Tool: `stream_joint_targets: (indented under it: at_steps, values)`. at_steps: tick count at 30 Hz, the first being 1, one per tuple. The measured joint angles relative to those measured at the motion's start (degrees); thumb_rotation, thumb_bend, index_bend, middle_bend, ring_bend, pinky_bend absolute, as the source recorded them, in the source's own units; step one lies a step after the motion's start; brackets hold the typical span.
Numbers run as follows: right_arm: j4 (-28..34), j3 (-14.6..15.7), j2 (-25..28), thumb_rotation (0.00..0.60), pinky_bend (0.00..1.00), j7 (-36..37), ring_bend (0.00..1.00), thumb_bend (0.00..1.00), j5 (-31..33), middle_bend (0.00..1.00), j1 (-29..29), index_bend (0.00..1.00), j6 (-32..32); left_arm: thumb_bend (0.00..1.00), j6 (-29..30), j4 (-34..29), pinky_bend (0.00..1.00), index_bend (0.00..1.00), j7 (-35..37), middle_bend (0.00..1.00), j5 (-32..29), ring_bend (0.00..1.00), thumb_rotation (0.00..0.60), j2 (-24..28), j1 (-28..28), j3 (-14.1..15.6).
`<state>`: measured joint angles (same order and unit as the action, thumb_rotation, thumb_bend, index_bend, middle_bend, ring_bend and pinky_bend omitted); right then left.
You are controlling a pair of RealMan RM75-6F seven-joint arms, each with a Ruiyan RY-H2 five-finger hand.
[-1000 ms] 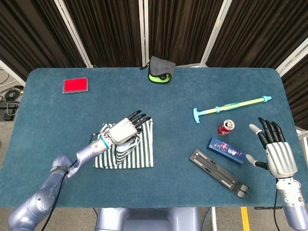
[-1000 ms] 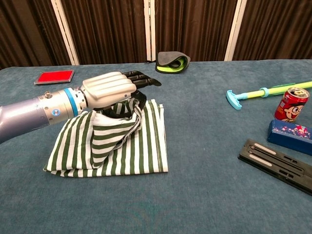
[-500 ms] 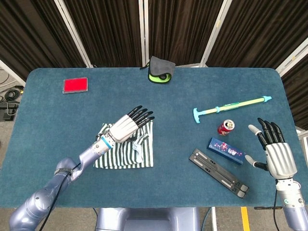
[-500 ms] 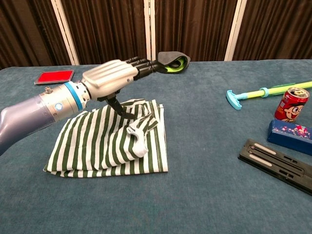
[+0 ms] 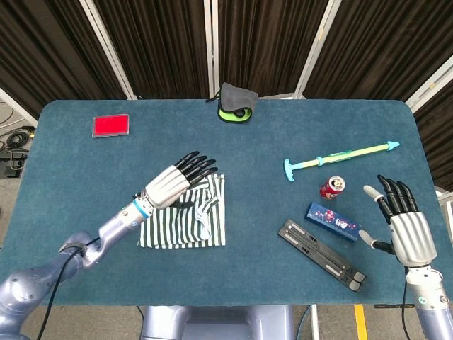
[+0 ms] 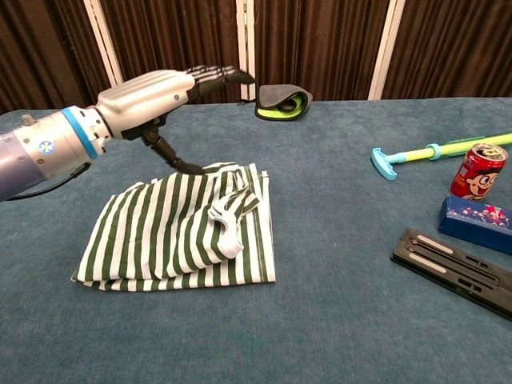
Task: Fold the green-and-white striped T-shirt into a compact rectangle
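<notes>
The green-and-white striped T-shirt (image 5: 185,222) (image 6: 180,228) lies folded in a rough rectangle left of the table's centre, with a white-edged sleeve or collar bunched on top near its right side. My left hand (image 5: 173,185) (image 6: 156,90) hovers above the shirt's far left part, fingers spread and empty; its thumb points down toward the cloth. My right hand (image 5: 403,223) stands open near the table's right front edge, holding nothing, and shows only in the head view.
A red soda can (image 5: 332,187) (image 6: 478,170), a blue box (image 5: 333,221), a black flat bar (image 5: 322,253) and a green-and-yellow stick (image 5: 340,156) lie on the right. A grey-and-green pouch (image 5: 235,104) sits at the far edge, a red card (image 5: 111,125) at the far left.
My left hand let go of the shirt fold, which dropped onto the shirt, then lifted and drew back to the left. The right hand barely moved.
</notes>
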<state>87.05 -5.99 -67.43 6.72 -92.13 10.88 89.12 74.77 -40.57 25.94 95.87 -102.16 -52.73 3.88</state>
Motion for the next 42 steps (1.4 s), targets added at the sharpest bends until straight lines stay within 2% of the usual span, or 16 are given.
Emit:
stream_joint_targets:
  at_steps: [5,11,28,42]
  values:
    - [0.2,0.0,0.2,0.600,0.00,0.3,0.00,0.00,-0.1,0.00,0.0,0.21,0.1,0.00,-6.1,-10.5,0.00,0.00,-5.7,0.00,-0.4,0.00,0.600,5.5,0.5,1.4]
    - [0.2,-0.2,0.4,0.600,0.00,1.0,0.00,0.00,0.1,0.00,0.0,0.21,0.1,0.00,-12.7,-14.9,0.00,0.00,-13.0,0.00,-1.9,0.00,0.600,6.8,0.3,1.3]
    - [-0.9,-0.6,0.5,0.600,0.00,2.5,0.00,0.00,1.5,0.01,0.2,0.21,-0.9,0.00,-16.7,-9.8,0.00,0.00,-14.0,0.00,-3.5,0.00,0.600,-0.8,-2.6,-3.6]
    - [-1.2,-0.8,0.8,0.600,0.00,3.3,0.00,0.00,1.8,0.01,0.0,0.22,-0.8,0.00,-18.8,-7.0,0.00,0.00,-14.5,0.00,-3.8,0.00,0.600,-5.9,-3.7,-4.6]
